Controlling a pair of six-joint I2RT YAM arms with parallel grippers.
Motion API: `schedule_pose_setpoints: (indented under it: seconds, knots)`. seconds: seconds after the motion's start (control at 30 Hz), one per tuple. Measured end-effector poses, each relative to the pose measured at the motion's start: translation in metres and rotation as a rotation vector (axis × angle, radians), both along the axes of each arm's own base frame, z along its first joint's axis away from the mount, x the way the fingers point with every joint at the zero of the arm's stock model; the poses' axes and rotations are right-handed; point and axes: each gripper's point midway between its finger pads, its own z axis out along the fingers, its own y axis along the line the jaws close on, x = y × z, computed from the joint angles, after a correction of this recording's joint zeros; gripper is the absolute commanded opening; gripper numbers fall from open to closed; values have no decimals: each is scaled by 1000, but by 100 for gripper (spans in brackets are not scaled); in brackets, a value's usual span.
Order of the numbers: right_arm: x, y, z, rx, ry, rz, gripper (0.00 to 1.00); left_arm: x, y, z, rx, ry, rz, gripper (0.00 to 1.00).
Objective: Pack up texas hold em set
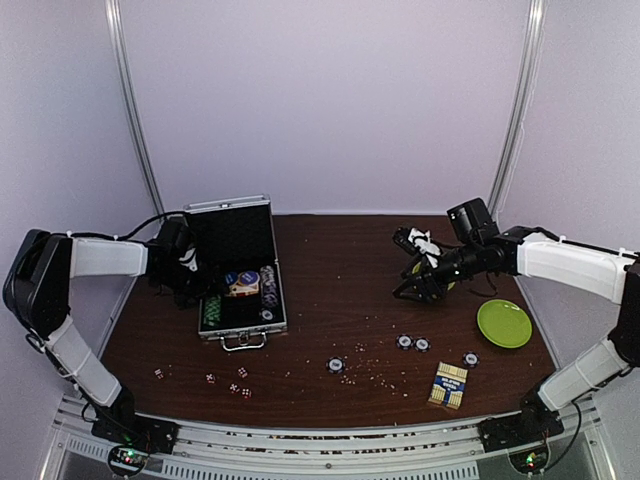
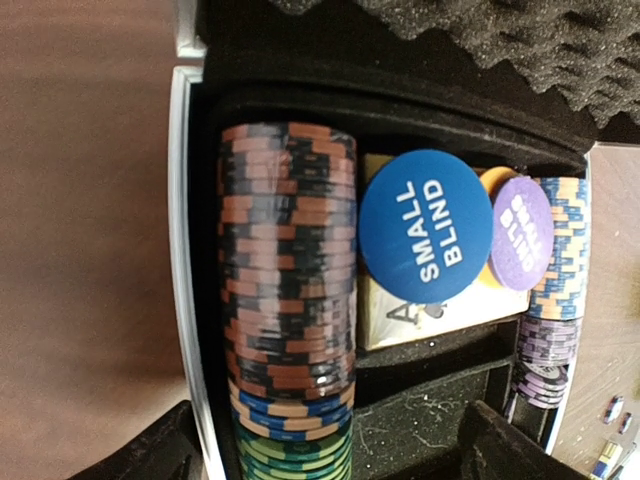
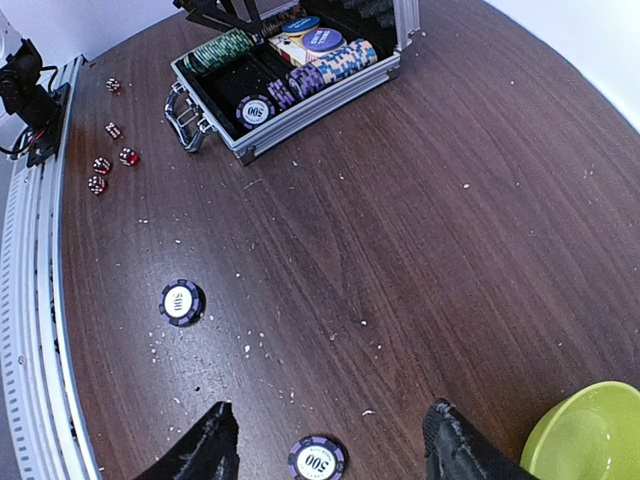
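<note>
Card box (image 1: pixel 449 384) is seen lying near-right, red dice (image 1: pixel 210 378) near-left, loose chips (image 1: pixel 336 365) scattered between. Case (image 1: pixel 240 300) is found open mid-left, chip stacks (image 2: pixel 290 260) seated inside. Left gripper (image 2: pixel 330 430) is spread wide at the case, empty. Right gripper (image 3: pixel 330 412) is spread wide above the table (image 3: pixel 400 250), empty.

The case (image 3: pixel 320 103) has bright silver metal walls and a metal handle (image 3: pixel 183 112). Its lid lining (image 2: pixel 480 40) is black, matt, egg-crate foam. The stacked chips (image 2: pixel 290 260) look hard and faintly glossy. The blue button (image 2: pixel 425 226) is smooth plastic. The surface (image 3: pixel 400 220) is dark, matt wood grain, speckled with crumbs. The green bowl (image 3: pixel 590 435) is glossy.
</note>
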Motion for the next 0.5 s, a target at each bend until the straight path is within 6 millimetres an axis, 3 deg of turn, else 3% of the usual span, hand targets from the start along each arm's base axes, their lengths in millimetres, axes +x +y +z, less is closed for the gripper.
schedule_pose_setpoints:
  seconds: [0.17, 0.27, 0.5]
  knots:
    - [9, 7, -11, 24, 95, -64, 57, 22, -17, 1, -18, -30, -23, 90]
    - [26, 23, -13, 47, 166, -113, 53, 33, -23, 2, -29, -53, -30, 90]
    - [64, 101, -21, 99, 288, -134, 48, 46, -33, 2, -44, -86, -44, 90]
